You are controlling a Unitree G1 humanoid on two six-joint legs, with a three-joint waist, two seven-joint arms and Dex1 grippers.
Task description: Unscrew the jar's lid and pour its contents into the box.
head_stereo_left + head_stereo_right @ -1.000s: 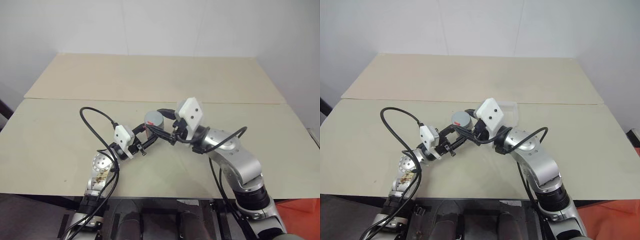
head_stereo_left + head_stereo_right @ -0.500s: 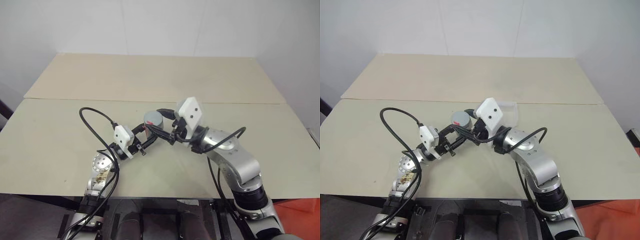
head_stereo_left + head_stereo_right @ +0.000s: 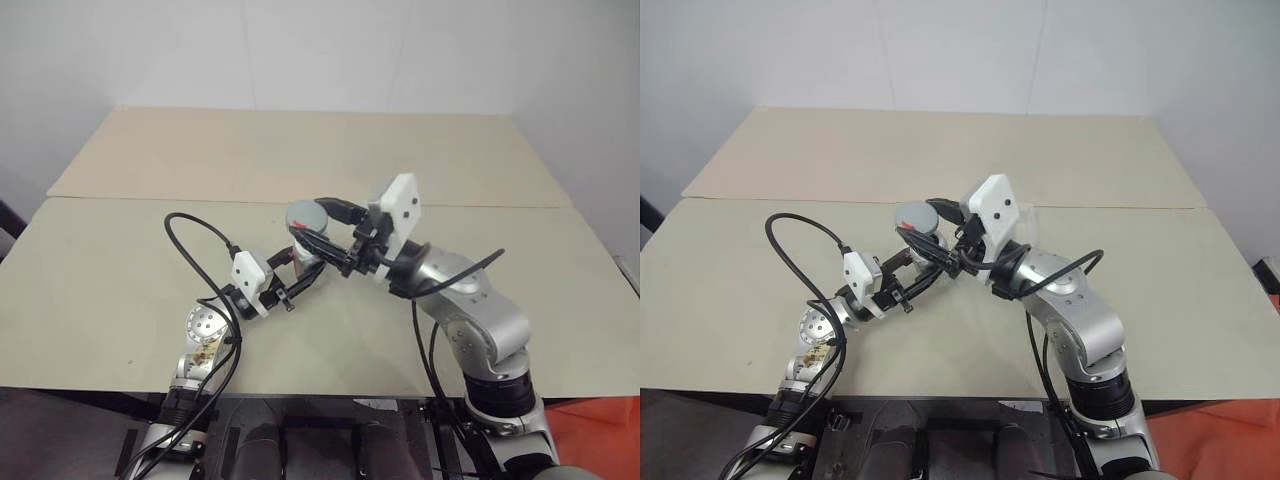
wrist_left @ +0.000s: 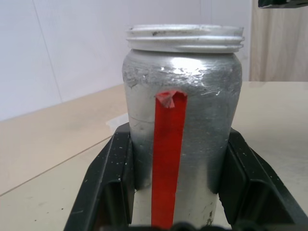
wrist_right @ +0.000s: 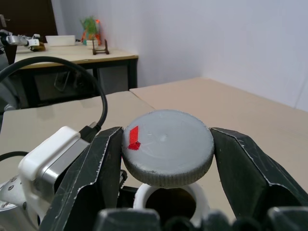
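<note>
The jar (image 4: pixel 180 125) stands upright near the middle of the surface (image 3: pixel 120 250), clamped low on its body by the left pincer (image 4: pixel 175 180) so it cannot turn; its threaded mouth is bare. Just above it the right pincer (image 5: pixel 166 159) grips the lid (image 5: pixel 168 147) by its rim, lifted off the open mouth, evidently to clear the way for pouring. The box (image 3: pixel 1023 214) lies just beyond, right of the jar.

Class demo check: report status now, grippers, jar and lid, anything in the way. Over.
Left gripper shut on jar, upright. Right gripper shut on lid, clear above open mouth. Box behind right arm; nothing blocking.
</note>
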